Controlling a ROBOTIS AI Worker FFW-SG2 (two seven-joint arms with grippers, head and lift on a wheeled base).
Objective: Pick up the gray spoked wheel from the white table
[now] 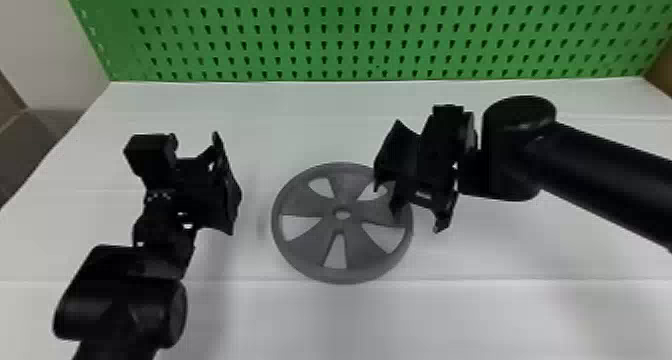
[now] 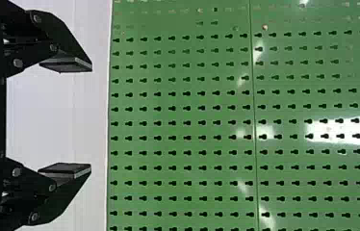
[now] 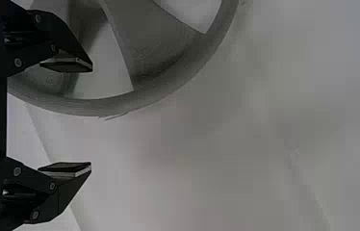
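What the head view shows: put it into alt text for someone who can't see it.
A gray wheel lies on a white table, the right gripper over its right edge and the left gripper off to its left. Behind stands a green pegboard.

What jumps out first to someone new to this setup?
Probably the gray spoked wheel, lying flat mid-table on the white table. Next, the two black grippers: the right gripper open above the wheel's right-hand rim, the left gripper open off to its left. Behind the table, the bright green perforated panel spans nearly the whole background.
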